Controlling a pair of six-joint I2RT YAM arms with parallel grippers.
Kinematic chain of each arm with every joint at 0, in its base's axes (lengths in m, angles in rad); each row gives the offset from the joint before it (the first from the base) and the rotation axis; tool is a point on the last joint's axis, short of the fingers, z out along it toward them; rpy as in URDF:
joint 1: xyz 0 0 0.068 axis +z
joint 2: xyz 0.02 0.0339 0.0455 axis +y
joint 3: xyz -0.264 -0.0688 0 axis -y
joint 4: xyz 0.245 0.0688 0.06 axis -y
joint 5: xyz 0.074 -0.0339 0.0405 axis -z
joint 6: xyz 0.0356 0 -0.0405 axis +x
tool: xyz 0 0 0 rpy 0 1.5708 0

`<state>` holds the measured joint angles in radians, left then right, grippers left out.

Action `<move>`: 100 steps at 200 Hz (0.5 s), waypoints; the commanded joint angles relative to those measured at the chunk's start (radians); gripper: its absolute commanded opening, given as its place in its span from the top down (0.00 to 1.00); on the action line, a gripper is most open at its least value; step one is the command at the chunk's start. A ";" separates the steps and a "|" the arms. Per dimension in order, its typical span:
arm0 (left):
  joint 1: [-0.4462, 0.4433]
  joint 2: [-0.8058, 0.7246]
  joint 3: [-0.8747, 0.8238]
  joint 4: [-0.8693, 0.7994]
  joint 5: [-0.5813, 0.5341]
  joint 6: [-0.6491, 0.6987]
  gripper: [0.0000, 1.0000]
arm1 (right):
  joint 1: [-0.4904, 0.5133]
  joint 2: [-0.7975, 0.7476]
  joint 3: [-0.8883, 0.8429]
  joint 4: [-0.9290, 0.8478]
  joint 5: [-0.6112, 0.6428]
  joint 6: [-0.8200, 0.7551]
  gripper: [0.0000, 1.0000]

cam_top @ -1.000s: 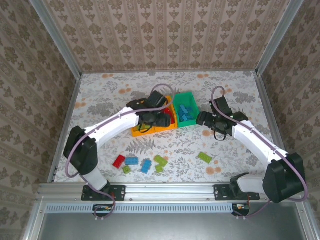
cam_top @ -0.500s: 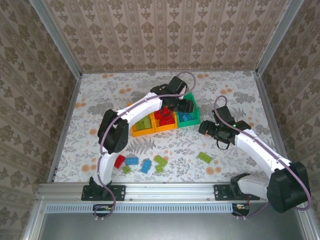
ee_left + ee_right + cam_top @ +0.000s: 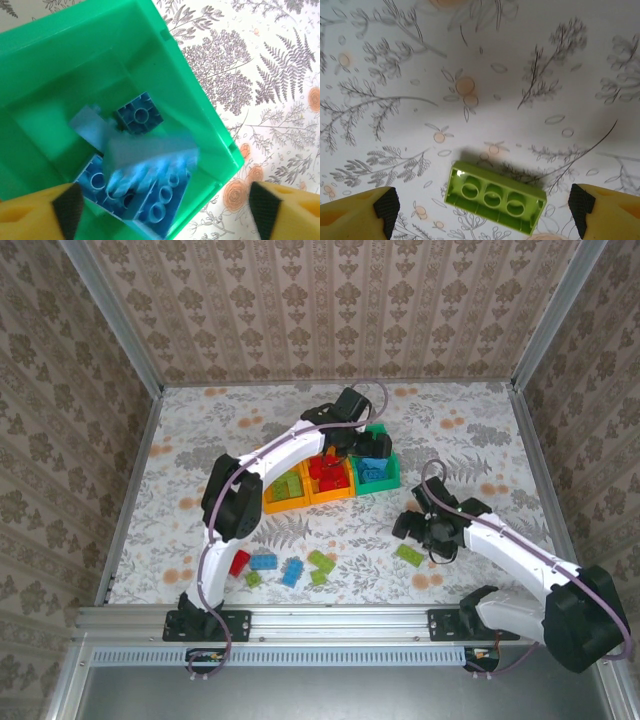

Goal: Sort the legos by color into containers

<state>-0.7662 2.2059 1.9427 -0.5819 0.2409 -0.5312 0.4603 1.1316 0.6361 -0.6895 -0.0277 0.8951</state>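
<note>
My left gripper (image 3: 366,446) (image 3: 165,214) hangs open over the green bin (image 3: 383,480) (image 3: 60,60). Several blue legos (image 3: 140,114) lie in the bin, and one blue brick (image 3: 150,157) there is blurred by motion, free of my fingers. The middle orange-yellow bin (image 3: 333,496) holds red legos (image 3: 326,470), and the left orange-yellow bin (image 3: 272,506) holds lime green ones (image 3: 288,486). Low over a lime green brick (image 3: 408,554) (image 3: 495,197) that lies studs down on the table, my right gripper (image 3: 418,530) (image 3: 482,212) is open with a finger on each side.
Loose legos lie near the front edge on the left: a red one (image 3: 238,562), blue ones (image 3: 264,561) (image 3: 292,573) and lime green ones (image 3: 321,562) (image 3: 254,579). Patterned walls stand at the back and sides of the flowered tabletop (image 3: 200,440).
My left gripper swung from the orange-yellow bins to the green bin and let a blue brick go. My right gripper came toward the front, down over the lime green brick.
</note>
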 commanded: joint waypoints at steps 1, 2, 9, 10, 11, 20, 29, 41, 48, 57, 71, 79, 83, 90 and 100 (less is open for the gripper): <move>-0.005 -0.044 -0.035 0.045 -0.001 0.002 0.00 | 0.049 -0.005 -0.017 0.005 -0.014 0.103 0.07; -0.004 -0.047 -0.037 0.047 -0.002 0.002 0.00 | 0.052 -0.004 -0.016 0.004 -0.013 0.105 0.06; -0.005 -0.063 -0.061 0.067 -0.010 -0.001 0.00 | 0.070 0.004 -0.012 -0.002 -0.007 0.119 0.06; -0.005 -0.066 -0.065 0.070 -0.010 -0.001 0.00 | 0.073 0.004 -0.011 -0.003 -0.005 0.121 0.06; -0.005 -0.068 -0.068 0.072 -0.011 -0.001 0.00 | 0.075 0.005 -0.011 -0.005 -0.004 0.123 0.06; -0.005 -0.090 -0.095 0.093 -0.020 -0.003 0.00 | 0.102 0.012 -0.006 -0.015 0.011 0.141 0.05; -0.005 -0.110 -0.118 0.113 -0.027 -0.003 0.00 | 0.122 0.015 -0.005 -0.024 0.028 0.158 0.05; -0.005 -0.133 -0.143 0.131 -0.039 -0.001 0.00 | 0.137 0.018 -0.012 -0.027 0.038 0.177 0.04; -0.005 -0.143 -0.151 0.135 -0.045 0.004 0.00 | 0.138 0.019 -0.021 -0.025 0.038 0.184 0.04; -0.004 -0.150 -0.158 0.134 -0.050 0.011 0.00 | 0.138 0.020 -0.033 -0.015 0.036 0.193 0.04; -0.002 -0.155 -0.161 0.127 -0.052 0.018 0.00 | 0.140 0.028 -0.045 -0.004 0.028 0.199 0.04; -0.001 -0.156 -0.165 0.126 -0.051 0.020 0.00 | 0.140 0.037 -0.045 -0.005 0.028 0.198 0.05; -0.001 -0.158 -0.168 0.126 -0.051 0.020 0.00 | 0.140 0.041 -0.043 -0.009 0.029 0.196 0.05; -0.002 -0.161 -0.173 0.128 -0.050 0.020 0.00 | 0.140 0.048 -0.041 -0.015 0.032 0.193 0.05; -0.001 -0.164 -0.184 0.135 -0.049 0.018 0.00 | 0.140 0.056 -0.037 -0.020 0.033 0.189 0.05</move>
<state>-0.7704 2.0941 1.7885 -0.4629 0.2047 -0.5293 0.5945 1.1664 0.6037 -0.6865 -0.0219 1.0588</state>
